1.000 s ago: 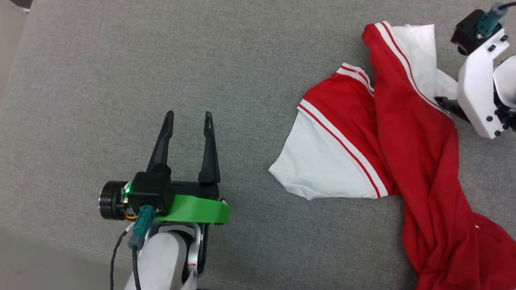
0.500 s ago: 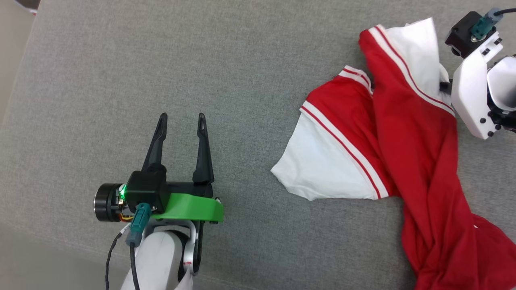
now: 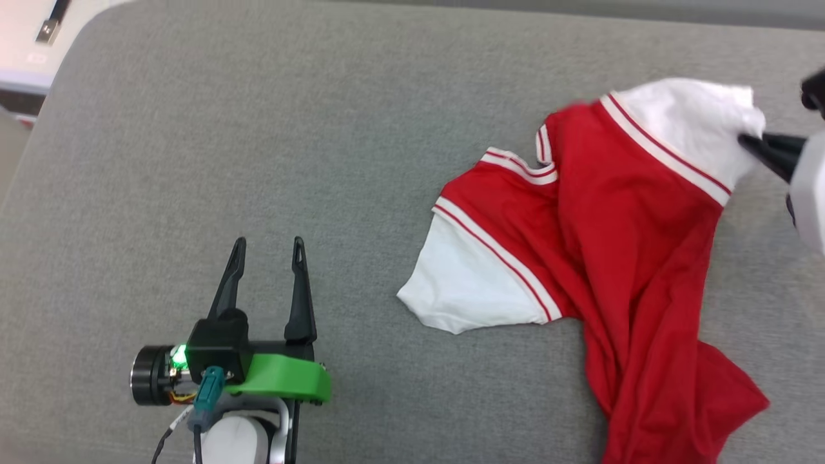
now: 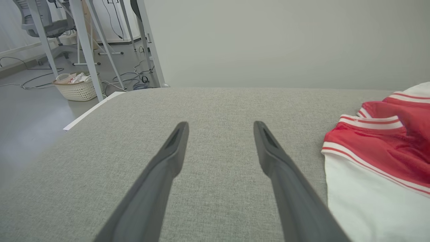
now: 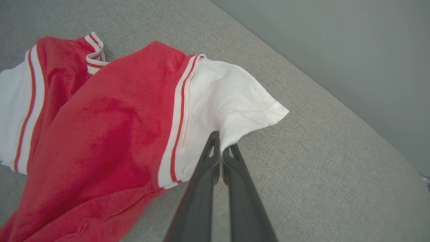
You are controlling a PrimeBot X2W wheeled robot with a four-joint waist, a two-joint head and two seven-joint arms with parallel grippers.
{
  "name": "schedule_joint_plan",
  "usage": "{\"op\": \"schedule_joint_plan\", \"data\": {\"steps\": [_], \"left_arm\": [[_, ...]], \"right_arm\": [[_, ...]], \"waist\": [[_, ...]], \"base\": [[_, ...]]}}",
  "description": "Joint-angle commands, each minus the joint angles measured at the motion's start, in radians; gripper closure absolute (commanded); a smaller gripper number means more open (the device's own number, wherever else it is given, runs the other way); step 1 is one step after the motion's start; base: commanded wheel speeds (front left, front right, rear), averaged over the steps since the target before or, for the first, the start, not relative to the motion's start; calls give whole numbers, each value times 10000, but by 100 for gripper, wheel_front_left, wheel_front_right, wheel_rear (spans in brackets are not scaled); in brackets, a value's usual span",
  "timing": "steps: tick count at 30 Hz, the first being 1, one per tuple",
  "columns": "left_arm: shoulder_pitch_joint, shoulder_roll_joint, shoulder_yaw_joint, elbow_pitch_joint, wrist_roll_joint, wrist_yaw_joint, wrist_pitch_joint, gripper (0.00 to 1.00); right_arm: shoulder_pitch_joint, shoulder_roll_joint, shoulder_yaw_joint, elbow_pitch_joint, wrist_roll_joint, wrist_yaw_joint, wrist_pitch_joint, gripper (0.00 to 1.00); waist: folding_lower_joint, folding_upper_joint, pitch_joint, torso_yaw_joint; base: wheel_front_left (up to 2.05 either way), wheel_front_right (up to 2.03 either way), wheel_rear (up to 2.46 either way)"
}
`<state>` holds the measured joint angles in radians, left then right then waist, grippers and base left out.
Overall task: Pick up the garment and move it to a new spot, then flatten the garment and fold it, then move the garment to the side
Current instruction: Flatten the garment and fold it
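The garment [image 3: 619, 245], a red shirt with white sleeves and red-and-white striped trim, lies crumpled on the right half of the grey padded surface [image 3: 322, 129]. My right gripper [image 3: 747, 140] is at the far right edge, shut on the edge of the upper white sleeve [image 5: 228, 101]; in the right wrist view its tips [image 5: 221, 148] pinch that sleeve, which is lifted off the surface. My left gripper [image 3: 269, 245] stands open at the lower left, apart from the garment [image 4: 379, 158], nothing between its fingers [image 4: 174, 148].
The grey surface has a rounded far-left corner [image 3: 84, 26]. Beyond it the left wrist view shows floor with metal stand legs [image 4: 90, 43], cables and a woven basket [image 4: 75, 89]. A plain grey wall [image 5: 336, 40] runs behind the surface.
The right gripper has shut on the white sleeve and pulled it up and to the right. The head camera has shifted, so the whole picture moved. The left gripper stays open.
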<state>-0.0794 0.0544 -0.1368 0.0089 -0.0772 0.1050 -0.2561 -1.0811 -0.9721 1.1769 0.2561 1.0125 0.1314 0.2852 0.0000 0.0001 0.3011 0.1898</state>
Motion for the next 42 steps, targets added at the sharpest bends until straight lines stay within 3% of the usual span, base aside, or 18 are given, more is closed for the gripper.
{"op": "schedule_joint_plan", "data": {"steps": [1, 7, 13, 19, 24, 25, 26, 32, 35, 38, 42], "left_arm": [[162, -41, 75, 9, 128, -68, -57, 0], [586, -41, 246, 10, 211, -210, -57, 0], [758, -41, 324, -4, 253, -289, -57, 0], [738, -41, 368, 0, 300, -380, -57, 0], [781, -41, 445, 52, 349, -433, -57, 0], [807, -41, 472, 66, 359, -443, -57, 0], [825, -41, 497, 77, 367, -454, -57, 0], [871, 20, 659, 64, 442, -637, -57, 0], [764, 139, 763, -11, 452, -797, -57, 0], [530, 330, 822, -17, 466, -1047, -57, 0], [-65, 675, 737, 242, 504, -1522, -57, 0]], "right_arm": [[530, -168, -138, 2, 180, -7, -283, 100], [2806, -721, -992, 361, 990, -7, -1503, 100], [5375, -772, -1713, 1096, 1983, -7, -2577, 100], [7398, -74, -2010, 1995, 2777, -7, -3032, 100], [7915, 604, -2339, 2598, 2751, -7, -3514, 100], [7932, 688, -2493, 2736, 2676, -7, -3744, 56], [7935, 733, -2619, 2862, 2570, -7, -3951, 0], [7742, 1053, -4201, 3712, 1405, -7, -5383, 0], [7356, 1381, -6462, 3581, -162, -7, -5460, 0], [7901, 2516, -9565, 2328, -2376, -7, -5465, 0], [9590, 4631, -12137, -328, -4814, -7, -5467, 0]], "waist": [[0, -1, -776, -731], [0, -1, -1196, -1108], [0, -1, -1337, -1252], [0, -1, -1322, -1229], [0, -1, -1446, -1259], [0, -1, -1503, -1275], [0, -1, -1555, -1289], [0, -1, -1891, -1395], [0, -1, -1974, -1492], [0, -1, -2013, -1564], [0, -1, -2030, -1574]], "base": [[0, 0, 0], [0, 0, 0], [0, 0, 0], [0, 0, 0], [0, 0, 0], [0, 0, 0], [0, 0, 0], [0, 0, 0], [0, 0, 0], [0, 0, 0], [0, 0, 0]]}}
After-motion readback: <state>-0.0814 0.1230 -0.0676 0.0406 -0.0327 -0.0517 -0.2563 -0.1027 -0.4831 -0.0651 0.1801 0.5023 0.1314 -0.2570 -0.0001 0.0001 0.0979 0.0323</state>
